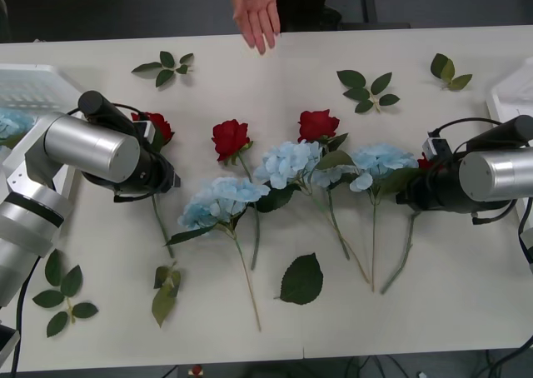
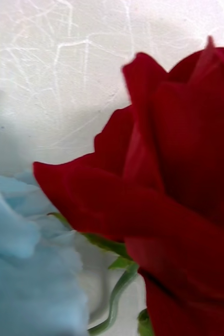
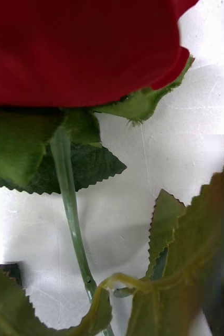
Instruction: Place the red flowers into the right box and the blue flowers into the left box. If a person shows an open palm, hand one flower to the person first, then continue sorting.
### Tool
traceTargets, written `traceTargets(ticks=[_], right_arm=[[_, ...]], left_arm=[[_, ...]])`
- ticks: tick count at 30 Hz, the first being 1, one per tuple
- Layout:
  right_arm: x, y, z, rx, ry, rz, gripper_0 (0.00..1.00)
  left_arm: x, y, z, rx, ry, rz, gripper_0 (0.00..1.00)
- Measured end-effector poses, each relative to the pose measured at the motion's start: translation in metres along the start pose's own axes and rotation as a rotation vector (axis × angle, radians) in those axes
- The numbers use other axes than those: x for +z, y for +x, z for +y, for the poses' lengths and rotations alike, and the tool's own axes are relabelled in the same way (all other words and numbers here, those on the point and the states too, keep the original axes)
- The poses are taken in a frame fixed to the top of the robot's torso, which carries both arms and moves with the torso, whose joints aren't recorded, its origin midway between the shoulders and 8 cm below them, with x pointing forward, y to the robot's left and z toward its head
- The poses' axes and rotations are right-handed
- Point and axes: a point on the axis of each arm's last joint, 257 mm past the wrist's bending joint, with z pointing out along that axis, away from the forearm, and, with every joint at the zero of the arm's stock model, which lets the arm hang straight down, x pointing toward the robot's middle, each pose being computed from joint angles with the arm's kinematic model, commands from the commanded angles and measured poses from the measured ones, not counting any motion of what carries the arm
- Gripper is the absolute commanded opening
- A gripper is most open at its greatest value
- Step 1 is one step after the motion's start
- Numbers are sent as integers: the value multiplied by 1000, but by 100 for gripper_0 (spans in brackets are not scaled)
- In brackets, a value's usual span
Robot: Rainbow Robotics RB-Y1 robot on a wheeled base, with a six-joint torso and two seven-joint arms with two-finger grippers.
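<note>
Several red flowers lie in a row on the table: one (image 1: 158, 126) by my left gripper (image 1: 160, 176), two in the middle (image 1: 231, 138) (image 1: 317, 125), and one (image 1: 425, 161) by my right gripper (image 1: 414, 196). Three blue flowers (image 1: 221, 199) (image 1: 287, 161) (image 1: 381, 159) lie among them, and another blue flower (image 1: 10, 126) rests in the left box (image 1: 33, 82). The right box (image 1: 512, 99) shows at the right edge. A person's open palm (image 1: 258, 16) reaches over the far edge. The left wrist view looks closely at a red flower (image 3: 80, 47) and its stem (image 3: 70, 210). The right wrist view has a red flower (image 2: 185, 184) beside a blue flower (image 2: 22, 262).
Loose green leaf sprigs lie about the table: far left-centre (image 1: 166, 66), far right (image 1: 366, 91) (image 1: 450, 70), near left (image 1: 62, 295) and one big leaf (image 1: 301, 280) near the front. Long stems run toward the front edge.
</note>
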Motion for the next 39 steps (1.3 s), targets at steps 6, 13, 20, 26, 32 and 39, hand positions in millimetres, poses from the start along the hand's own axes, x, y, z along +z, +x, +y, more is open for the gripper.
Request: traceTargets(ticks=[6, 13, 20, 26, 32, 39], right_arm=[[1, 2, -4, -18, 25, 4, 8], [2, 1, -7, -32, 45, 0, 0], [3, -2, -6, -48, 55, -8, 0], [-2, -12, 13, -21, -18, -21, 0], [-39, -57, 43, -37, -206, -108, 0], [-117, -147, 83, -162, -419, -388, 0]], left_arm=[[1, 1, 1, 1, -5, 1, 0], [2, 2, 3, -2, -7, 6, 0], [3, 3, 3, -3, -8, 8, 0], [3, 3, 3, -3, -8, 8, 0], [3, 2, 5, 1, -17, 4, 0], [3, 1, 7, 3, -24, 2, 0]])
